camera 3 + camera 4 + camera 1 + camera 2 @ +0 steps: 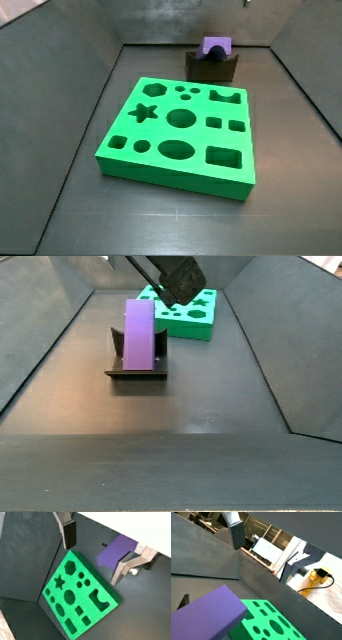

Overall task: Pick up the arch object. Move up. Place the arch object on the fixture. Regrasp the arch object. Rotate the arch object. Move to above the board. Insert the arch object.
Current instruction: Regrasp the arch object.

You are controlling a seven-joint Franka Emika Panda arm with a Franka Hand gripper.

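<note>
The jaws stand apart with nothing between them: in both wrist views the gripper shows two silver plates set wide, one finger dark-padded, and only air in the gap. In a side view the gripper hangs above the far end of the scene, over the space between the block and the board, clear of both.

The arch object, a long purple block, rests in the notch of the fixture, lying along its top and touching nothing else that shows. In a side view only its purple end peeks above the dark fixture at the far wall.

Judging by this, the pick-up, lift and placing on the fixture are done. The regrasp, rotation, move above the board and insertion are left.

The board lies flat on the dark floor, near the fixture but apart from it; its arch-shaped hole sits toward the fixture side. No loose object blocks the way; the grey enclosure walls hem the space on both sides
</note>
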